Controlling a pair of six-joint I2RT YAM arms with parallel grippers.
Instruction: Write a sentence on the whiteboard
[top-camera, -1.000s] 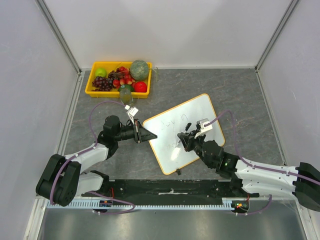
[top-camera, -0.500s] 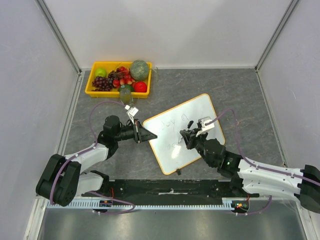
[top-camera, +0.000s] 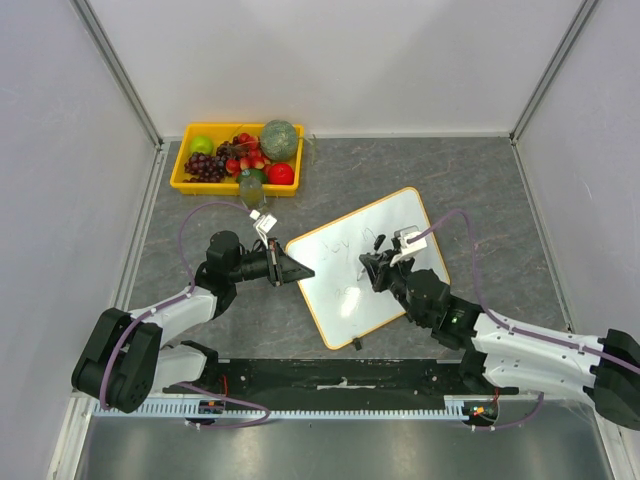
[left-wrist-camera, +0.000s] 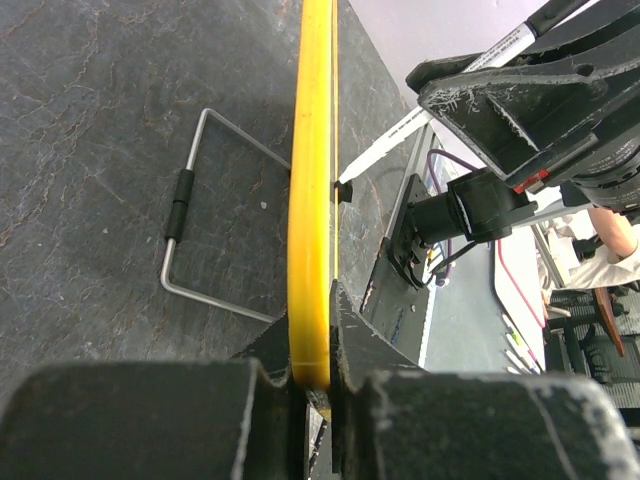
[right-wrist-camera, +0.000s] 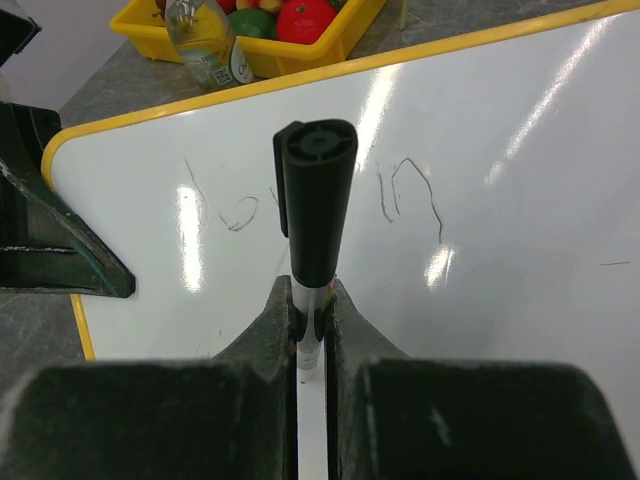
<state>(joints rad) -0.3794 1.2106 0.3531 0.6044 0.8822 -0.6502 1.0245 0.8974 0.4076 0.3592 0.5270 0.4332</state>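
Overhead, the board (top-camera: 405, 222) lies askew in the middle of the grey surface (top-camera: 480, 170). The left tool (top-camera: 300, 271) grips the board's left edge near its corner. The right tool (top-camera: 375, 268) is over the board's middle, beside faint writing (top-camera: 352, 243). A yellow tray (top-camera: 183, 184) of fruit sits at the far left, with a small bottle (top-camera: 250, 188) just near of it.

From the left wrist, the left tool (left-wrist-camera: 318, 350) is closed narrow on the board's yellow frame (left-wrist-camera: 312, 180), which is seen edge-on. A wire loop (left-wrist-camera: 185, 215) lies flat on the surface to the left of the frame. Right of it, the right tool (left-wrist-camera: 520, 100) holds a marker (left-wrist-camera: 400, 130) slanting down, with its tip at the board.

From the right wrist, the right tool (right-wrist-camera: 312, 322) pinches the marker (right-wrist-camera: 315, 200) upright, its black end toward the camera. The writing (right-wrist-camera: 405, 190) runs across the white face in thin strokes, partly hidden behind the marker. The left tool (right-wrist-camera: 50, 250) shows dark at the board's left corner, and the tray (right-wrist-camera: 300, 60) and bottle (right-wrist-camera: 205, 40) lie beyond the far edge.
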